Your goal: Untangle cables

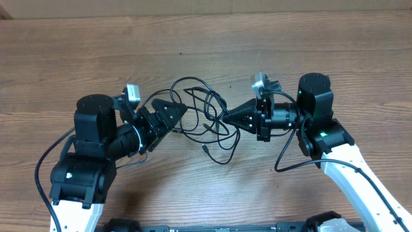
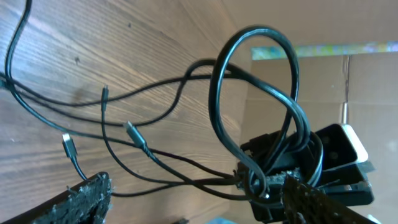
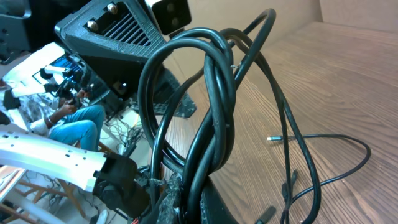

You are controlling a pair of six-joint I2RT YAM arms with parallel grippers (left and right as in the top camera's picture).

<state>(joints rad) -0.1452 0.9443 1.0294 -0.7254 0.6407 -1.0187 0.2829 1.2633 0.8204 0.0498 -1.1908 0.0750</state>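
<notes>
The cables (image 1: 209, 122) are thin black cords looped together above the wooden table between my two grippers. My right gripper (image 1: 226, 118) points left and is shut on a bundle of cable loops (image 3: 217, 81), which rise out of its jaws (image 3: 208, 199). My left gripper (image 1: 182, 111) points right, close to the tangle. In the left wrist view its fingers (image 2: 196, 193) are spread wide, with cable strands (image 2: 217, 87) running between them untouched. The right gripper (image 2: 273, 186) shows there holding the loop. Loose plug ends (image 2: 135, 134) hang above the table.
The wooden table (image 1: 206, 45) stretches far behind the tangle. A plug end (image 1: 203, 148) hangs near the front of the tangle. The left arm's body (image 3: 118, 31) stands close in front of the right gripper. Cardboard (image 2: 323, 68) stands beyond the table.
</notes>
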